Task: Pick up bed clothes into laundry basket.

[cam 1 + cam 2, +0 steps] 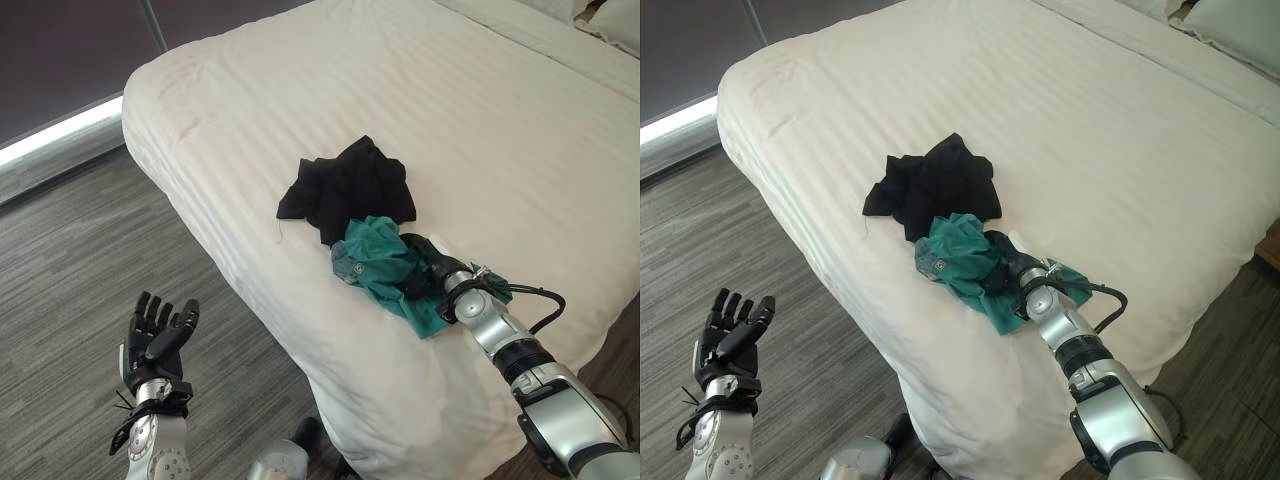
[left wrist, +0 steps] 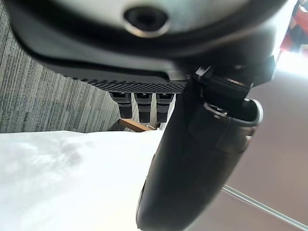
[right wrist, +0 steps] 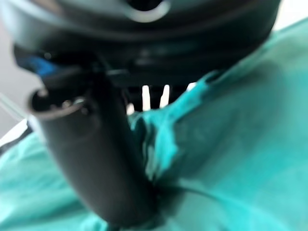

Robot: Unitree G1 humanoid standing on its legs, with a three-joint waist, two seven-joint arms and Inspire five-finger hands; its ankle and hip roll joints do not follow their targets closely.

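A teal garment (image 1: 377, 258) lies crumpled near the bed's front edge, touching a black garment (image 1: 345, 185) just behind it. My right hand (image 1: 428, 270) rests on the teal garment, its fingers still nearly spread. In the right wrist view its thumb (image 3: 96, 159) presses into the bunched teal cloth (image 3: 240, 144). My left hand (image 1: 155, 335) is held up over the floor, left of the bed, fingers straight and holding nothing. Its thumb (image 2: 192, 168) stands free in the left wrist view.
The wide bed (image 1: 470, 90) with its cream striped cover fills the right and middle. Pillows (image 1: 1230, 25) lie at the far right. Grey wood floor (image 1: 70, 260) runs along the bed's left side up to a dark wall (image 1: 60, 60).
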